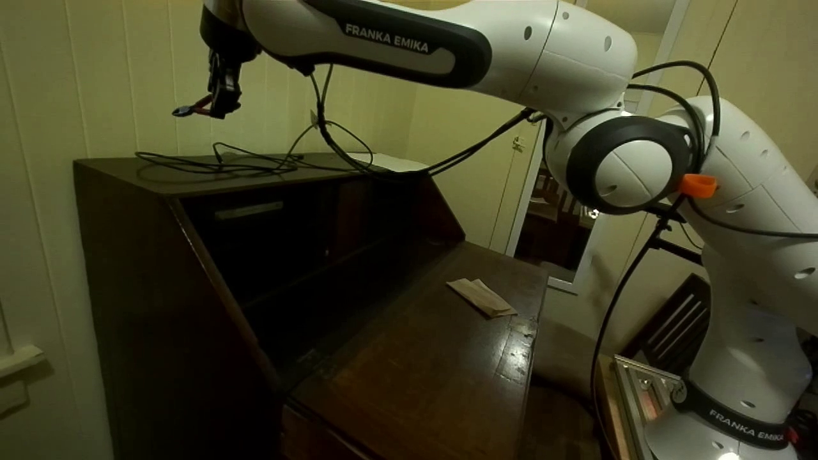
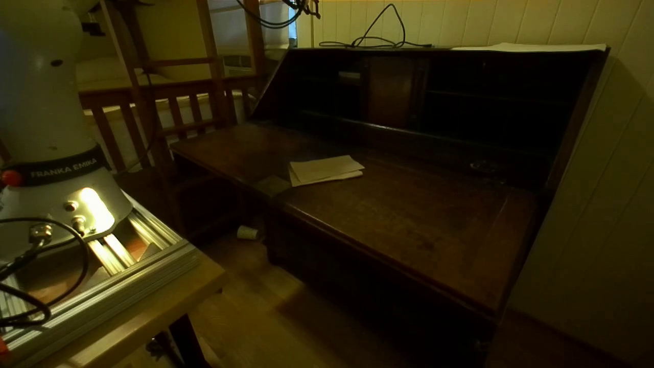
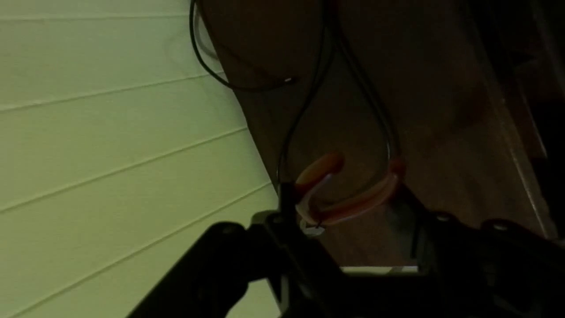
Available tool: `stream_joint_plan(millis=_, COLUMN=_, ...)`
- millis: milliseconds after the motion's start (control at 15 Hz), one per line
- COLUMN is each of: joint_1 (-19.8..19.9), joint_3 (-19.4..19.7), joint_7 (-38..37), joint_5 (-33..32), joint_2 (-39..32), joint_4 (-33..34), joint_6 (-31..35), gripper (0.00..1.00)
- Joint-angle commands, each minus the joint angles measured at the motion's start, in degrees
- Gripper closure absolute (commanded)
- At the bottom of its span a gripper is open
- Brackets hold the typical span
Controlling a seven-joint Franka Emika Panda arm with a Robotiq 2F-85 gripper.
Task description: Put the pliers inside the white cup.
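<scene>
Wrist view shows my gripper [image 3: 347, 198] clamped on the pliers [image 3: 353, 211], the curved red handles pinched between its fingers, smooth-looking and spread apart. In an exterior view the dark head juts sideways, well above the desk [image 1: 409, 377]. I judge the grasp made and the transfer in hand; next I must bring the tool to its target with the head turned downward. Below lie thin black cables [image 1: 281, 170], loosely looped, which could snag a low pass. The desk is brown wood, worn and shiny in patches, a folded paper [image 2: 327, 171] lying on its leaf; the wall [image 3: 114, 132] is pale grooved boarding. Farthest out, what I take for the white cup [image 2: 248, 233] — small, tapered — seems to lie on its side on the floor [image 2: 245, 306], so I'd expect it needs standing up first.
</scene>
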State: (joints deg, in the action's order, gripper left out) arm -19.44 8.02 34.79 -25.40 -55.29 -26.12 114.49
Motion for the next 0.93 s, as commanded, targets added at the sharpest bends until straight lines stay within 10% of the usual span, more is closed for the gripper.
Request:
stream_joint_plan(millis=0, joint_1=1.49, joint_3=0.32, joint_7=-9.73, joint_5=1.9, joint_2=-1.94, joint_4=1.09, joint_6=-0.24, gripper=0.71)
stream_joint_plan(millis=333, joint_1=6.56, joint_3=-5.1, joint_7=-9.77, joint_5=9.28, joint_2=-4.43, joint_4=0.89, joint_6=2.5, gripper=0.71)
stream_joint_plan(millis=400, joint_1=7.22, joint_3=-5.84, joint_7=-9.28, joint_5=10.5, joint_2=-4.7, joint_4=0.76, joint_6=2.12, gripper=0.21)
stream_joint_plan(millis=867, joint_1=8.5, joint_3=-5.59, joint_7=-11.6, joint_5=11.94, joint_2=-0.78, joint_4=-0.48, joint_6=-2.4, gripper=0.0)
